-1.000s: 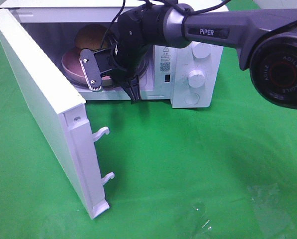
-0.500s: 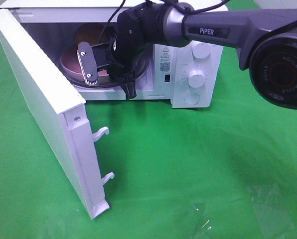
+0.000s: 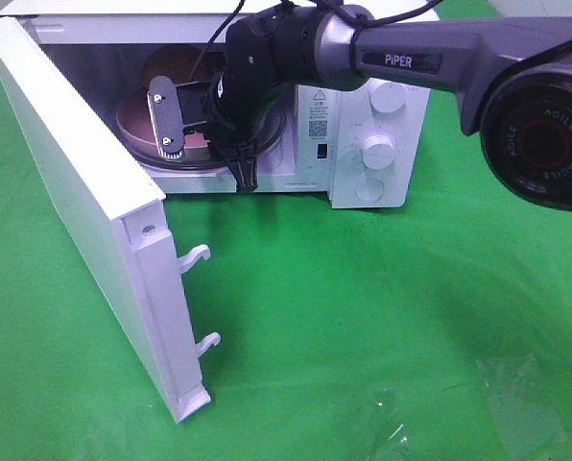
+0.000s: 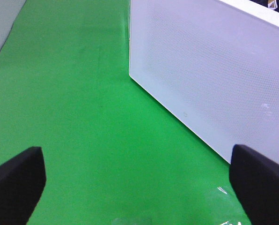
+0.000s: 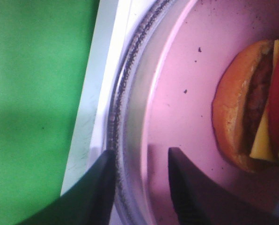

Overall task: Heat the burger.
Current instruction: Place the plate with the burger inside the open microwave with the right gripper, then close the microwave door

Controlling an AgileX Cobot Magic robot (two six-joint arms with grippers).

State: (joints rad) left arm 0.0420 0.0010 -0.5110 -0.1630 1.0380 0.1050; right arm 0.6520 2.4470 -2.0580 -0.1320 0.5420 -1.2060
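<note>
Right gripper [image 5: 140,157] shifted left, jaws half-open astride plate [image 5: 186,51] rim: releasing, I judge. Burger [image 5: 242,122] on plate inside microwave [image 3: 382,106]. Left gripper [image 4: 135,164] wide.

Right arm [image 3: 411,60]: dark grey tubular link, white "PiPER" lettering, silver collar near black wrist. Round black joint housing [image 3: 545,144] with red ring and pale "AGILE" print. Thin black cables [image 3: 230,19] looped above wrist. Right end effector [image 3: 209,165]: one finger faced with silver plate, two screws, ribbed pad; other finger black, ribbed tip. Left end effector [image 4: 139,187]: two matte black blunt fingers [image 4: 15,187].
</note>
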